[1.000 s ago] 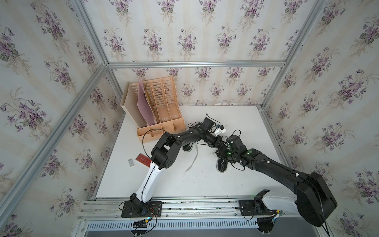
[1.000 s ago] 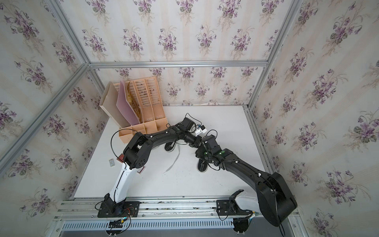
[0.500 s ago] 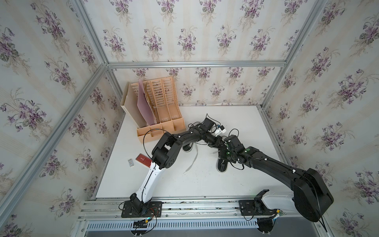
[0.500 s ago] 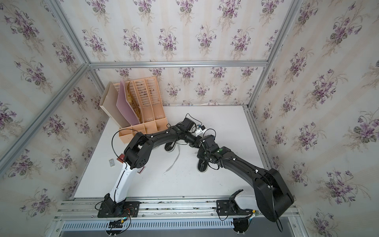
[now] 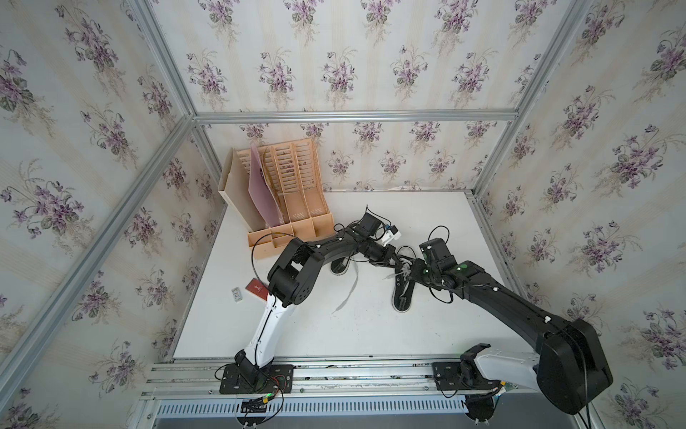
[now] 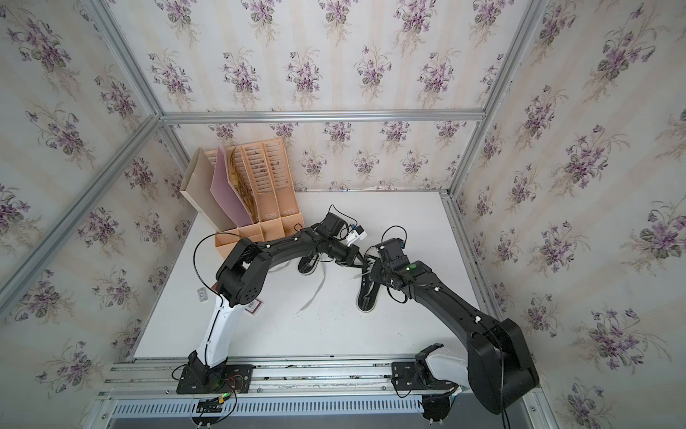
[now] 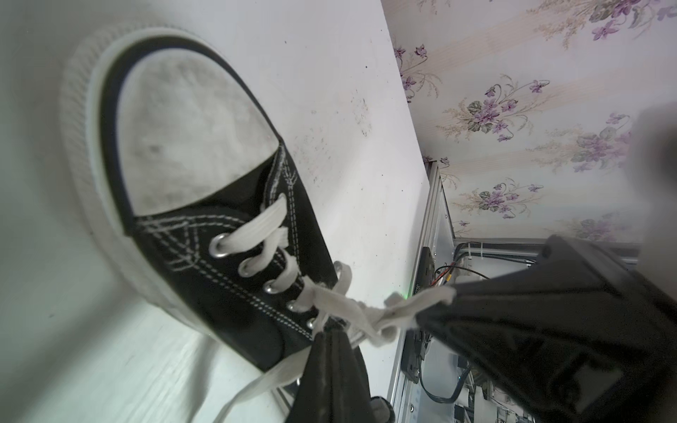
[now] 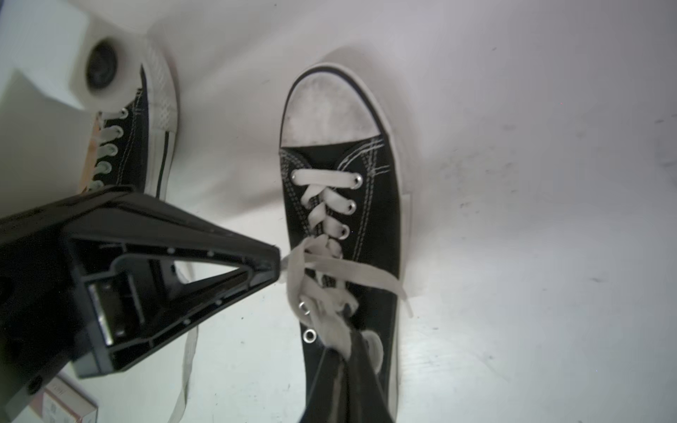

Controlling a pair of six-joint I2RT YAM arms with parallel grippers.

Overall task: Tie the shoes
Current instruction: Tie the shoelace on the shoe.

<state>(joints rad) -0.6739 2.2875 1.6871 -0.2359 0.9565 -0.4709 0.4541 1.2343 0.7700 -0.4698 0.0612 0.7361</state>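
**Ana:** Where are the shoes at this moment?

**Tomas:** Both are on the white table (image 5: 371,334). The right shoe (image 5: 402,299) lies near the middle, just in front of the right arm. The left shoe (image 5: 339,266) is partly hidden under the left arm, and its loose lace (image 5: 349,293) trails flat over the table toward the front.

**Ana:** And the two grippers?

**Tomas:** They meet just above the upper eyelets of the right shoe, tip close to tip. The left gripper (image 7: 327,333) is clenched on a strand of the lace (image 7: 366,315). The right gripper (image 8: 346,338) is also pressed together on the lace, with a small bunch of it at its tip.

**Ana:** Is there a knot?

**Tomas:** The strands cross between the two tips, but I cannot tell if they make a knot. The lower eyelets are laced in a neat zigzag.

**Ana:** Anything else on the table?

**Tomas:** A beige file rack (image 5: 297,200) stands in the far left corner, and a small red box (image 5: 257,289) lies near the left arm
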